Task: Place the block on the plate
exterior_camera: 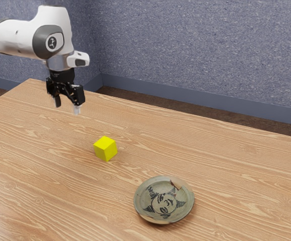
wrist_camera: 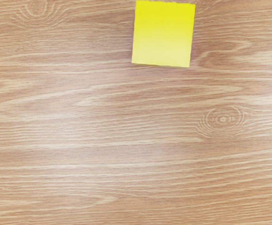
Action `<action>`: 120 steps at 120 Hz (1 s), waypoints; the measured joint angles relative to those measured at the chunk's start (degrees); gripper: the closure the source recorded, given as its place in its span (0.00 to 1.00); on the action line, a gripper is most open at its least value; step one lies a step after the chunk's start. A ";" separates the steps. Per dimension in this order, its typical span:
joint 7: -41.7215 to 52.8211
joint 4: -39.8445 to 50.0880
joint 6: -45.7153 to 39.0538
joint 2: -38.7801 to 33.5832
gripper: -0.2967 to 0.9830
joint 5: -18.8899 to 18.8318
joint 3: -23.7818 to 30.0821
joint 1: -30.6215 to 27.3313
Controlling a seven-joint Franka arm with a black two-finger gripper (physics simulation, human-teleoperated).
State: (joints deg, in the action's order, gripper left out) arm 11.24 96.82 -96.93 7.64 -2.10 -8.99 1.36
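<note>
My gripper (exterior_camera: 67, 109) hangs above the table toward the exterior view's upper left, its two fingers apart with nothing between them. On the bare wood, lower and farther to the exterior view's right, rests the yellow block (exterior_camera: 105, 148); the gripper does not touch it. In the wrist view the top face of the block (wrist_camera: 163, 34) is seen from above. A round grey-green plate (exterior_camera: 141, 207) with a dark painted face lies beyond the block, toward the exterior view's lower right, with nothing on it.
The wood-grain table (exterior_camera: 226, 170) carries the block and the plate, which stand apart from each other. Its far edge runs in front of a blue-grey wall (exterior_camera: 200, 50) with a baseboard.
</note>
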 joint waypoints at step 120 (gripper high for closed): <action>6.32 -9.09 -7.25 20.86 0.23 6.26 -1.07 0.18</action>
State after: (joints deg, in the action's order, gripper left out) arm 17.56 87.74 -104.18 28.50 4.16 -10.05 1.54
